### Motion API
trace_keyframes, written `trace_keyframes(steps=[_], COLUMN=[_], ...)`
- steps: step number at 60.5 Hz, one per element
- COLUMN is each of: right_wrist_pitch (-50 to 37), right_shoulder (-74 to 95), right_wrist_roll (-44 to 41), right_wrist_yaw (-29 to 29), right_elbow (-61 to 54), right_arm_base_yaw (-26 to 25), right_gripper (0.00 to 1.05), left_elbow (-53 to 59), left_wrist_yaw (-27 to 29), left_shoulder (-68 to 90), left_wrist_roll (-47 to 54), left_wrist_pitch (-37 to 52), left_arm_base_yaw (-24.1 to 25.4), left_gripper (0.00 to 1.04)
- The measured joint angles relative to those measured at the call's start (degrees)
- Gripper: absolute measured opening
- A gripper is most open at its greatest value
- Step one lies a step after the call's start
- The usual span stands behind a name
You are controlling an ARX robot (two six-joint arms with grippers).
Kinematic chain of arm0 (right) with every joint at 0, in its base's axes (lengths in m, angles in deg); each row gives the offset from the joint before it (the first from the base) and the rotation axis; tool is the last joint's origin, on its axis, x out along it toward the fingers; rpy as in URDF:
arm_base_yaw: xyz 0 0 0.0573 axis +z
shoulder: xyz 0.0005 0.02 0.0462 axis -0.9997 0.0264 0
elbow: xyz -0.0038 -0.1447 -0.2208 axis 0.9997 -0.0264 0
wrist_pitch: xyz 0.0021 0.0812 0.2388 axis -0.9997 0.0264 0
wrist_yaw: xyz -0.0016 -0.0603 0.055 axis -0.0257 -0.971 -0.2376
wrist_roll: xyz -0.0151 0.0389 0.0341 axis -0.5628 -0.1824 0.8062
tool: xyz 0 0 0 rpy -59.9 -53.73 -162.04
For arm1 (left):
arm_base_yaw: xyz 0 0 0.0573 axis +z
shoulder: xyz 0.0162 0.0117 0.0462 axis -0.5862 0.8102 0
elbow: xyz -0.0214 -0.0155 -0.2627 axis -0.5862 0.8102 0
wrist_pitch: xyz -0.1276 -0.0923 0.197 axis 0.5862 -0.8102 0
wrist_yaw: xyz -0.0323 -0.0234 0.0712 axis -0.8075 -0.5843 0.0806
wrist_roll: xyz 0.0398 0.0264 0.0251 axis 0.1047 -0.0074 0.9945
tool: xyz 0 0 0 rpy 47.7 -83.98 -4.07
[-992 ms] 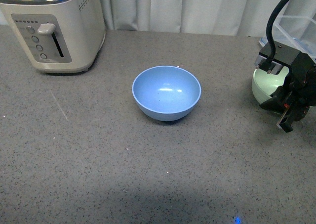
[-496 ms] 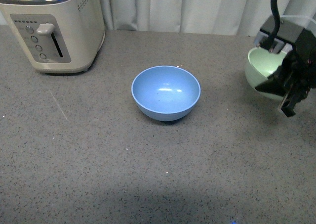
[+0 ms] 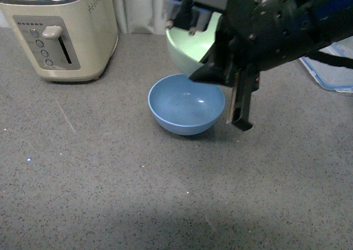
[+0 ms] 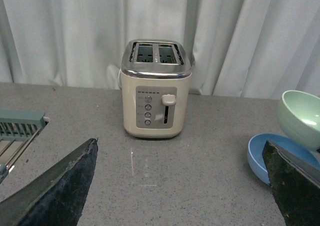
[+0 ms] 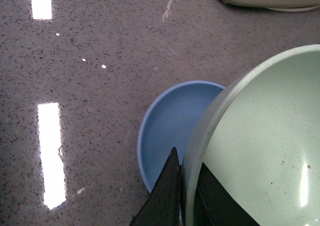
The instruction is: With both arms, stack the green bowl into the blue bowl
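Step in hand: carry and drop-in.

The right arm (image 3: 292, 24) holds the green bowl (image 3: 190, 46) in the air, tilted, over the far rim of the blue bowl (image 3: 185, 104). The 2 look apart, not nested yet. The blue bowl sits upright mid-table, near the toaster (image 3: 60, 29).

The right gripper (image 5: 189, 206) is clamped on the green bowl's rim, 1 finger inside and 1 outside. The left gripper (image 4: 175, 196) is spread wide, holds nothing and sits well apart from both bowls.

To do it well:
- Bring the green bowl toward the robot until it is centred over the blue one.
- Level it and lower it straight.
- Let go only once it is seated. The outside finger hangs below the bowl and could knock the blue rim, so watch it.
- The blue bowl is light and may slide. The left gripper could steady it.

Materials:
- The table (image 3: 83, 195) is grey speckled stone-look, flat and slightly glossy.
- The toaster is a cream box with rounded edges, a metal top and 2 slots.
- Both bowls are round, glossy, faintly speckled, smooth-sided and about equal in size, so the fit will be snug and shallow.
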Motion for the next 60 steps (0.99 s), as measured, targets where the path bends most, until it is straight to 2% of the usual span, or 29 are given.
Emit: trace_keyframes(steps=[11,51,54,60], right_wrist_pitch=[-0.1,-1.9,-2.4,-2.6], right_shoulder=[4.5,10.5,10.6,10.6], right_wrist_roll=[-0.2,-2.4,-2.8,-2.2], right_wrist_yaw=[-2.5,-6.8,-7.1,-7.7], right_elbow=[2.2,4.6,4.6,4.6], right_arm_base_yaw=[2.9,3.7,3.8,3.8], right_gripper=[0.02,0.02,0.06,0.22], left_elbow=[0.0,0.0,0.0,0.0], left_wrist_yaw=[0.0,0.0,0.0,0.0], left_shoulder=[0.0,0.0,0.0,0.0], left_wrist_roll=[0.0,0.0,0.0,0.0], left_wrist_pitch=[0.0,0.0,0.0,0.0], left_arm_base_yaw=[0.0,0.0,0.0,0.0], left_gripper=[0.98,0.98,0.98,0.98])
